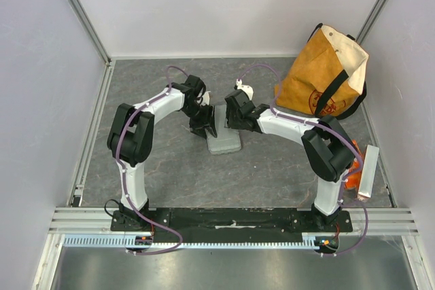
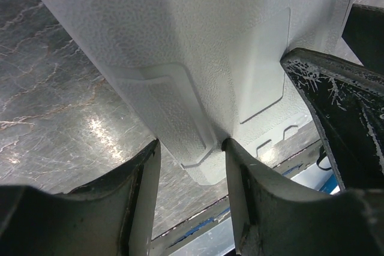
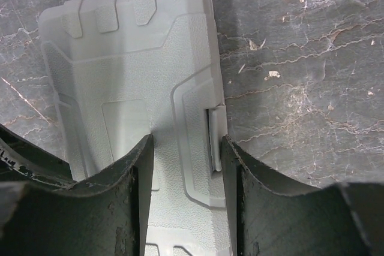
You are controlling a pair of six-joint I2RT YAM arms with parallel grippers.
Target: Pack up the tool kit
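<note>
Closest to us, the right gripper (image 3: 187, 142) has its two black fingers standing partly apart over the grey case (image 3: 132, 88). One tip is on the broad face and the other at the latch side, so the case's edge is between them. One tip sits just beside the small latch (image 3: 216, 139) on the case's long edge. The left gripper (image 2: 189, 148) is set the same way at the opposite edge. Its jaws are half spread, a corner of the case shows between the tips, and a finger of the other gripper (image 2: 336, 106) is close by. We cannot tell whether either pair presses on the plastic or only hangs against it. From above, we see the case closed with its textured side up, seemingly flat on the mottled grey table (image 1: 272, 174), and the two arms meeting over its far end. To the right of the case, back toward the arm bases, a pale grey strip (image 1: 370, 171) lies beside something orange (image 1: 353, 176) that we cannot make out. Beyond the case to the right, a tan bag (image 1: 323, 76) with black straps stands near the wall.
</note>
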